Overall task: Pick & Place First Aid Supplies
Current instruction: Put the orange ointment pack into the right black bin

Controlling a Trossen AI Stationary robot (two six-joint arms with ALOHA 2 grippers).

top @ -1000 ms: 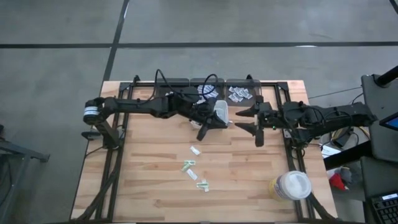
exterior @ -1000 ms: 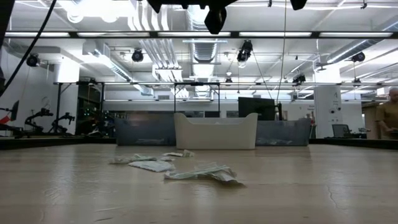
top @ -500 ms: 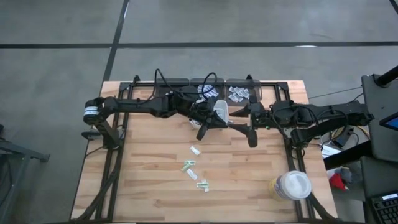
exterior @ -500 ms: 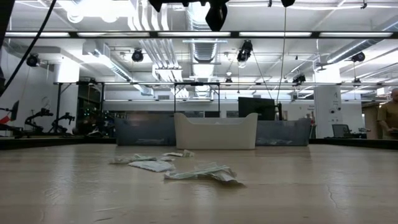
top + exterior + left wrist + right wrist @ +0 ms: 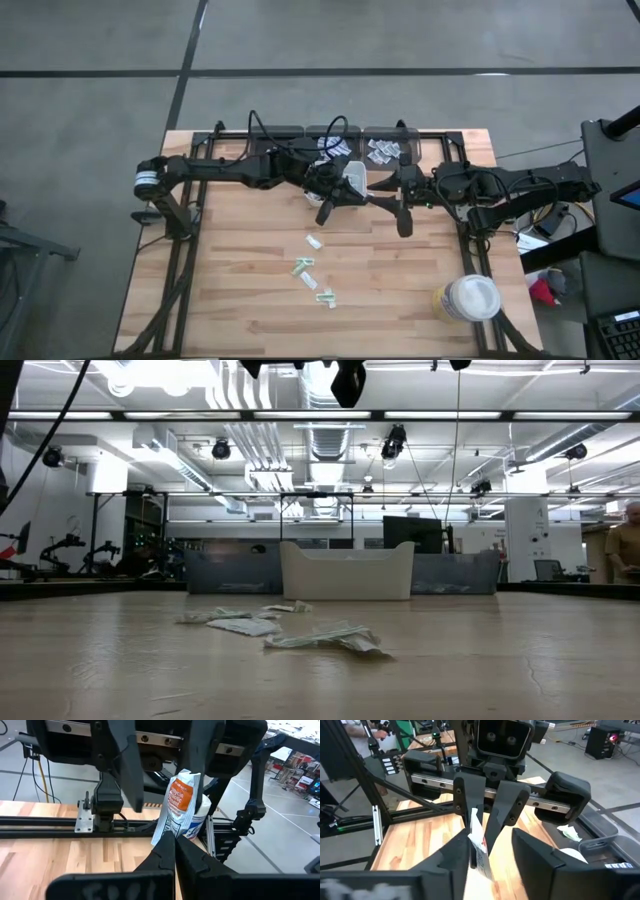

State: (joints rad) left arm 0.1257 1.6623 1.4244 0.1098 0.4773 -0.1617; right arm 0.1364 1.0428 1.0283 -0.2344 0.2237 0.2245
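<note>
High above the table's middle, my left gripper point(image 5: 173, 839) is shut on a white sachet with orange print point(image 5: 179, 805), one of the first aid supplies. My right gripper point(image 5: 492, 835) faces it from the table's right and is open. Its fingers point(image 5: 125, 765) stand on either side of the sachet's free end. Several more sachets point(image 5: 310, 270) lie flat on the wood nearer the front, also visible in the low view point(image 5: 320, 637). My left gripper pinches the sachet's near end point(image 5: 167, 832) between its two fingers, coming about level from the table's left. The sachet sticks out past the fingertips toward the right arm, lifted clear of the table. My right gripper has one finger point(image 5: 462, 852) close beside the sachet's free end point(image 5: 481, 857); whether it touches, I cannot tell.
Bins along the far edge hold sachets point(image 5: 335, 147) point(image 5: 382, 150); a white bin point(image 5: 347, 570) stands between two grey ones. A white round lidded tub point(image 5: 468, 298) sits at the front right. A black frame borders the table's left, right and far sides.
My right gripper has moved toward the table's left, up to the sachet in my left gripper, so its fingers now flank the sachet. My left gripper and the sachet have stayed in place.
</note>
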